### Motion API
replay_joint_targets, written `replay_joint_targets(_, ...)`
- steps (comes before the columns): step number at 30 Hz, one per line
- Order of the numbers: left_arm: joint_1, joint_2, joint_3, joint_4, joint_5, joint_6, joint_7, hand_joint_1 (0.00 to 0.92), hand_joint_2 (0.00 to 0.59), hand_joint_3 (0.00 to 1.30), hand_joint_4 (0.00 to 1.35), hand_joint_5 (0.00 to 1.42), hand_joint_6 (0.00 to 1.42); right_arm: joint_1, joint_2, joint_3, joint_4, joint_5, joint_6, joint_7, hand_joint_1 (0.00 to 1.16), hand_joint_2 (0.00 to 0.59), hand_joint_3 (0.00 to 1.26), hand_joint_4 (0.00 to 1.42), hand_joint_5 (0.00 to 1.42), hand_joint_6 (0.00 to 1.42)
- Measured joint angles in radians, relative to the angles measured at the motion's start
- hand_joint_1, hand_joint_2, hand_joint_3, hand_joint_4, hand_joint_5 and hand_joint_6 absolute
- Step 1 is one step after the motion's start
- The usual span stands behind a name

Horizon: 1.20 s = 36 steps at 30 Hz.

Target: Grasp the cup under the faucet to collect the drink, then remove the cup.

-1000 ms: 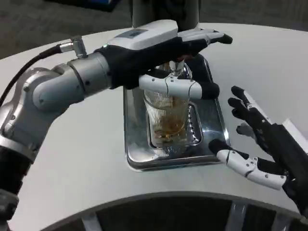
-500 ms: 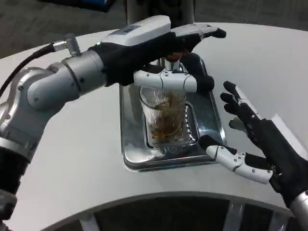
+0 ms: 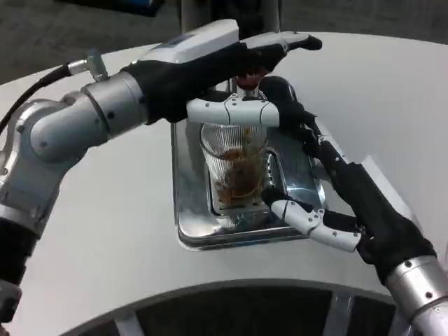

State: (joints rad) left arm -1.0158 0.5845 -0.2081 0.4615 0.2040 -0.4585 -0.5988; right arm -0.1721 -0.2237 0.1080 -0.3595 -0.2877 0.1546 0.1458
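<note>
So the ribbed clear cup (image 3: 234, 168) sits upright on the slotted grate of the shiny metal drip tray (image 3: 187, 210), right under the faucet (image 3: 248, 87), and it's got some amber drink in the bottom half. The left hand (image 3: 231, 77) comes in from the left over the top of the cup, with one white finger held well above the rim and the upper fingers stretched out past the faucet. It hasn't actually got a grip on the cup and isn't resting against it either. The right hand (image 3: 318, 182) is spread wide on the cup's right side, holding nothing: its dark fingers reach up just beside the rim and its white thumb pokes in low near the cup's base over the tray. Everything's on the white table (image 3: 105, 231).
</note>
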Motion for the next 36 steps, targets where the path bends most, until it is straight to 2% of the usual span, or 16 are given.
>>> replay_joint_targets(13, 0.003, 0.003, 0.013, -0.01, -0.007, 0.003, -0.011, 0.0, 0.085, 0.1, 0.0, 0.02, 0.11, -0.081, 0.056, 0.042, 0.136, -0.037, 0.0, -0.05, 0.62, 0.266, 0.0, 0.05, 0.07, 0.14)
replay_joint_targets(36, 0.004, 0.022, 0.033, -0.01, -0.018, -0.002, -0.028, 0.0, 0.085, 0.11, 0.0, 0.02, 0.11, -0.236, 0.108, 0.077, 0.364, -0.057, -0.021, -0.15, 0.64, 0.256, 0.0, 0.0, 0.02, 0.09)
